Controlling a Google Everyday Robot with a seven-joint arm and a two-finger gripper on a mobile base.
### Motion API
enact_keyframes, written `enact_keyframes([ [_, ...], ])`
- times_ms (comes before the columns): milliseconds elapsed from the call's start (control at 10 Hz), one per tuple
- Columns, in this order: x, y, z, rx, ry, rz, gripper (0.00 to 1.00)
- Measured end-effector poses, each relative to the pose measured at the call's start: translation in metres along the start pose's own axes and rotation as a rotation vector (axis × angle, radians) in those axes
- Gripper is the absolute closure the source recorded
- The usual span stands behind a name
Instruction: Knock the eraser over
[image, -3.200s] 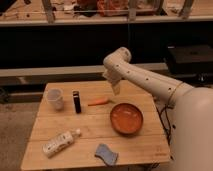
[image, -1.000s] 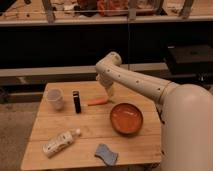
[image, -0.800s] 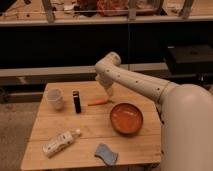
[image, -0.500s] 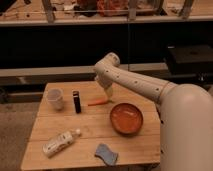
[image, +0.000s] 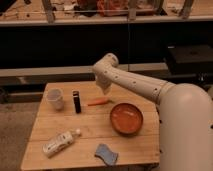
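Observation:
The eraser (image: 76, 101) is a slim black block standing upright on the wooden table (image: 92, 129), just right of a clear plastic cup (image: 55, 98). My gripper (image: 106, 90) hangs pointing down from the white arm over the back of the table. It is above and to the right of the eraser, apart from it, and just over the thin orange stick (image: 98, 102).
An orange-red bowl (image: 126, 118) sits at the right of the table. A white bottle (image: 60, 142) lies on its side at the front left. A blue-grey cloth piece (image: 106, 154) lies near the front edge. Dark shelving runs behind the table.
The arm has swung a little to the left and down toward the back middle of the table. The eraser and the other objects have not moved.

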Motion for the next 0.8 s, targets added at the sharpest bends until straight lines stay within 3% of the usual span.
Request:
enact_keyframes([
  [200,-0.0030,-0.0022,0.0012,0.001,-0.002,-0.007,0.85],
  [300,-0.0056,-0.0036,0.0023,0.003,-0.004,-0.012,0.90],
  [800,-0.0095,-0.0073,0.0079,0.013,-0.012,-0.030,0.91],
])
